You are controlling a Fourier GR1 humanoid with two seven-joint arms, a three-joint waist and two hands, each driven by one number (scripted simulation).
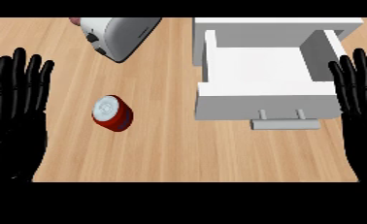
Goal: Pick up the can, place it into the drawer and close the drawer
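Can (112,113) is just sitting upright on the wooden table (179,155), red with a silvery top, well left of the white drawer (265,72), which is pulled open. Toaster (118,36) sits behind it. Left hand (22,102) and right hand (353,97) both rest at the edges, fingers straight, holding nothing.

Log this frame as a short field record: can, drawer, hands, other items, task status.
can: red can upright on the wooden counter, left of the drawer
drawer: white drawer pulled open, nothing visible inside, handle toward the robot
left hand: left hand open, resting at the view's left edge
right hand: right hand open, resting at the right edge
other: toaster at upper left
status: can not yet picked up
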